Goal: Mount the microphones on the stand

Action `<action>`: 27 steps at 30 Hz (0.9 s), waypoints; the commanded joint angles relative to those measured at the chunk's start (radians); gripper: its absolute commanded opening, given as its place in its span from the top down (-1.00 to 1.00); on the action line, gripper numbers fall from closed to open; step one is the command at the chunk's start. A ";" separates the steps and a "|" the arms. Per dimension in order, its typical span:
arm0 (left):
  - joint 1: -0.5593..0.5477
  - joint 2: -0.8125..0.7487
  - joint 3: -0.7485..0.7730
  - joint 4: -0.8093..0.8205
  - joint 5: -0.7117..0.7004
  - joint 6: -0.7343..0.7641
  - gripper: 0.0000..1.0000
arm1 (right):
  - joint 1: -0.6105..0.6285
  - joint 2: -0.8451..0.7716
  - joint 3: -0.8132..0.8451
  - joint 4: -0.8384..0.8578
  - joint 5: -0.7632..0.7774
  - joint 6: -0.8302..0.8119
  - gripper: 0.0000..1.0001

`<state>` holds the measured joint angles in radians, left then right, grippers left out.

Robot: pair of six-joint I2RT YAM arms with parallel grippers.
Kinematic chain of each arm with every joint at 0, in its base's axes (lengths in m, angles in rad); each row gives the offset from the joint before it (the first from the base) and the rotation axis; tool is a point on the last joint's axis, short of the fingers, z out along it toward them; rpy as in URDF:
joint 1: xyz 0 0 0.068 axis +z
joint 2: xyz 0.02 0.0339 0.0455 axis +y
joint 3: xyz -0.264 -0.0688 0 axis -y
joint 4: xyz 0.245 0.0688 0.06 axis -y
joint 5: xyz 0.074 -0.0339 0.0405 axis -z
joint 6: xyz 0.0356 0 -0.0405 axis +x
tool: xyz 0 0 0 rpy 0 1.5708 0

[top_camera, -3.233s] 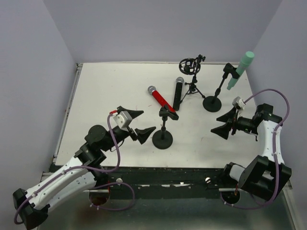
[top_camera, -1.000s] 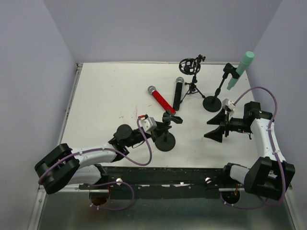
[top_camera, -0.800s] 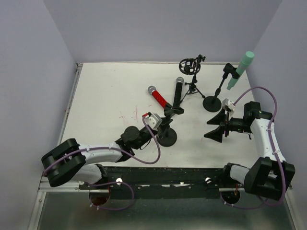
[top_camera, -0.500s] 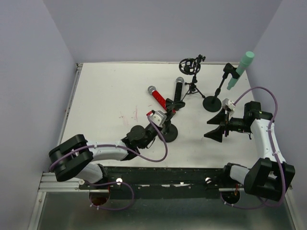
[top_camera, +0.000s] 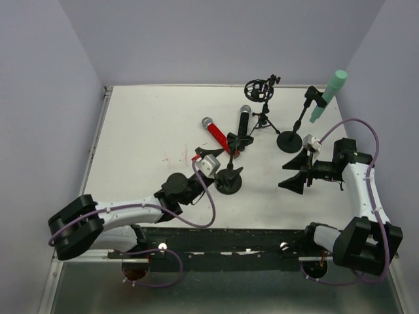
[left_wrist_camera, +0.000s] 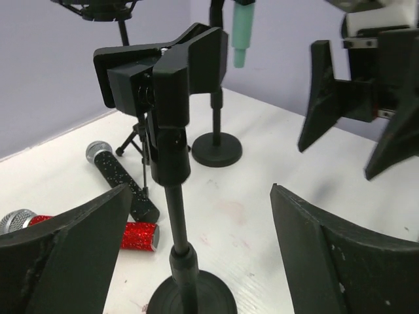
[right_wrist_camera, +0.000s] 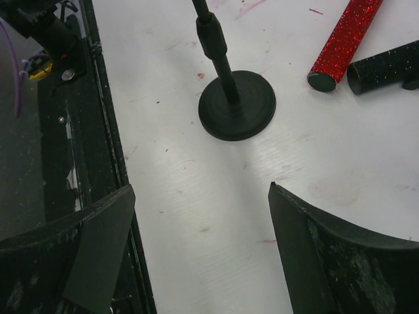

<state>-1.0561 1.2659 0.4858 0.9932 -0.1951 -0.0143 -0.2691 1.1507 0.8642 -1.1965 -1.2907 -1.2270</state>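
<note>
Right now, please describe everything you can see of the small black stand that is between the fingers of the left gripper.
The stand is all black and looks matte. It has a round flat base, a thin upright pole with a collar low down, and an empty spring clip on top. It stands on the white table. The red microphone and black microphone lie behind it. The left gripper is open around the pole without touching it.
</note>
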 commanded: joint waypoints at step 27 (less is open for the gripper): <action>0.598 0.404 0.763 -1.334 0.302 -1.027 -0.96 | 0.008 -0.057 -0.014 0.044 0.013 0.035 -0.82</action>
<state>-0.4141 1.4841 0.9207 0.1520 0.3149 -0.9012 -0.2672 1.1114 0.8608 -1.1690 -1.2873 -1.2030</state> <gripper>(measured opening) 0.981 0.912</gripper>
